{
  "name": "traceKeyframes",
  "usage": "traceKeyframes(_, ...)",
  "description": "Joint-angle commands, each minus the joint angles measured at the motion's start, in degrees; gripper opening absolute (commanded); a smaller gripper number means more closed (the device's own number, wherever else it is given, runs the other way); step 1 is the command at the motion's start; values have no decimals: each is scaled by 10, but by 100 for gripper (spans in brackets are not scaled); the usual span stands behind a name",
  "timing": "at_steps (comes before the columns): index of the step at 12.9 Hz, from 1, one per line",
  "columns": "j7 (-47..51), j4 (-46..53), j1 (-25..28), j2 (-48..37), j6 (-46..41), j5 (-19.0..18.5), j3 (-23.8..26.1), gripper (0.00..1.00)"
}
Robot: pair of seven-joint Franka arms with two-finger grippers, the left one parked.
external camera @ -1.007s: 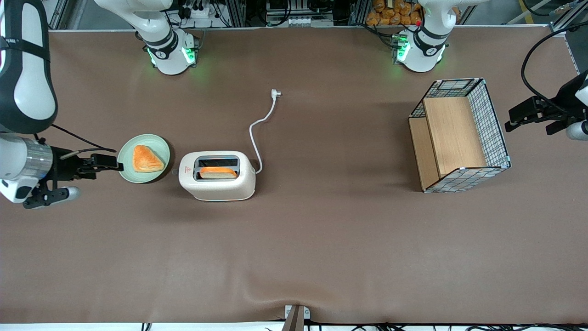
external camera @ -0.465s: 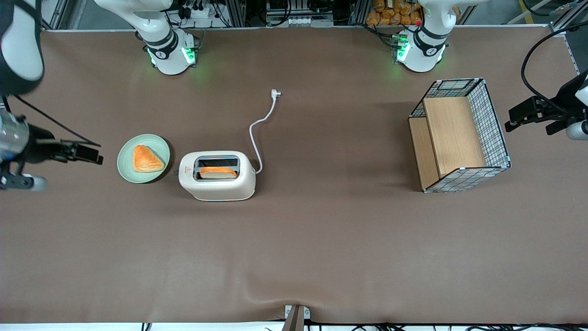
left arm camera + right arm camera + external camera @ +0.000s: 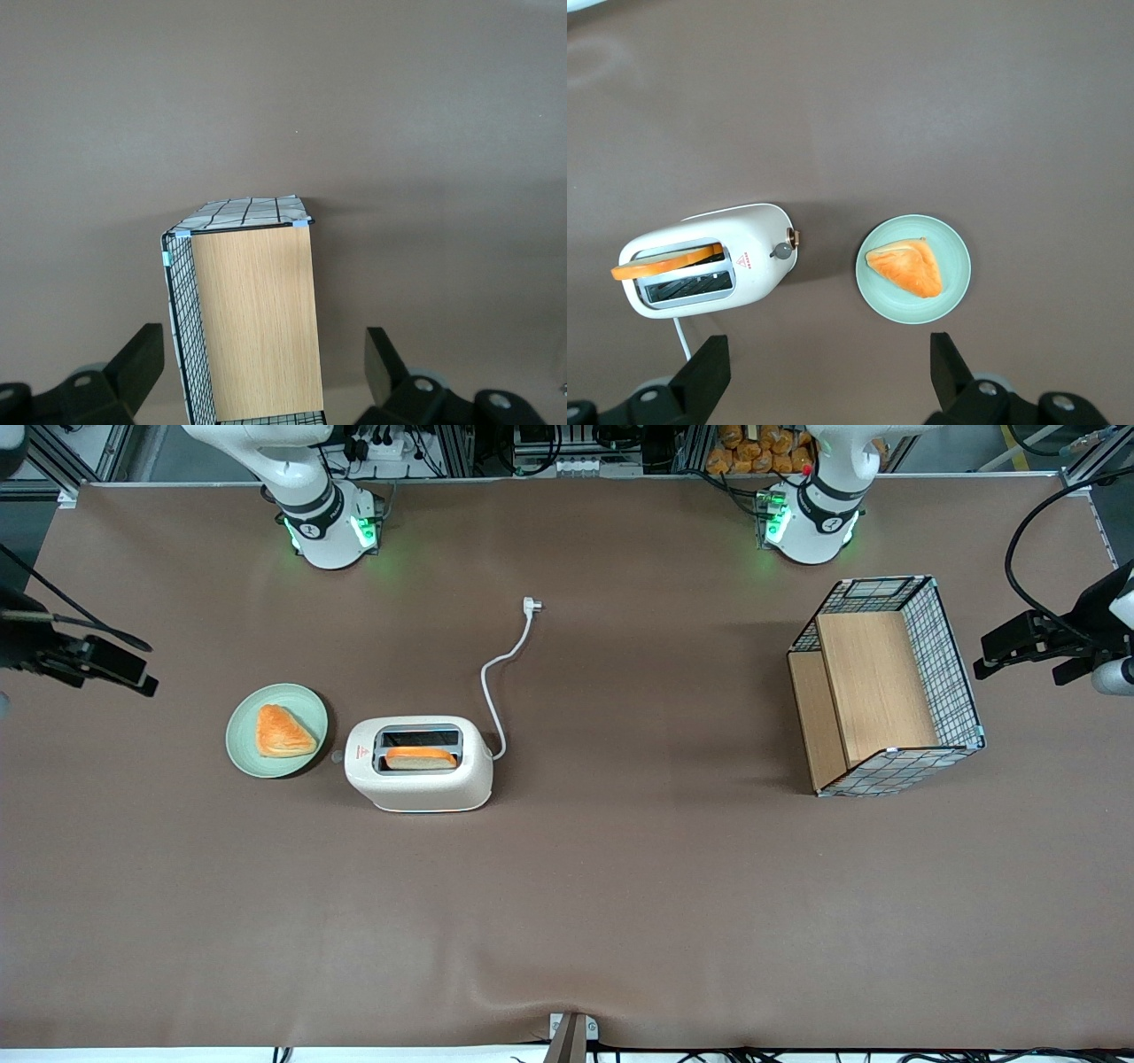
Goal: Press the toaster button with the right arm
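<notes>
The cream-white toaster (image 3: 418, 775) stands mid-table with an orange toast slice (image 3: 421, 757) in one slot. It also shows in the right wrist view (image 3: 709, 261). The toaster button (image 3: 337, 756) is a small grey nub on the narrow end facing the green plate; it shows in the wrist view too (image 3: 782, 251). My right gripper (image 3: 142, 677) is open and empty. It hangs high at the working arm's end of the table, well off from the toaster and plate. Its fingers stand wide apart in the wrist view (image 3: 828, 354), with bare table between them.
A green plate (image 3: 244, 757) with a triangular pastry (image 3: 282, 732) sits beside the button end of the toaster. The white cord (image 3: 496, 669) runs to a plug (image 3: 532, 605). A wire-and-wood basket (image 3: 886, 691) lies toward the parked arm's end.
My right gripper has drawn back from the plate's edge toward the working arm's end of the table, rising and moving nearer to the front camera. The toaster and plate have not moved.
</notes>
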Motion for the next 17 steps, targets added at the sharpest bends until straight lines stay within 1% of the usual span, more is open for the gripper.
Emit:
traceKeyframes(1,13,-30,-5,-32,0,-15,1,100)
traceKeyframes(5,14,-64,-4,-64,-2,-15,-4,100)
traceKeyframes(8,14,-63,-4,-69,-5,-20,-7,100)
traceKeyframes(11,13,-59,-4,-68,-5,-38,-6,100)
traceKeyframes(17,7,-58,-4,-65,-5,-39,-7,100)
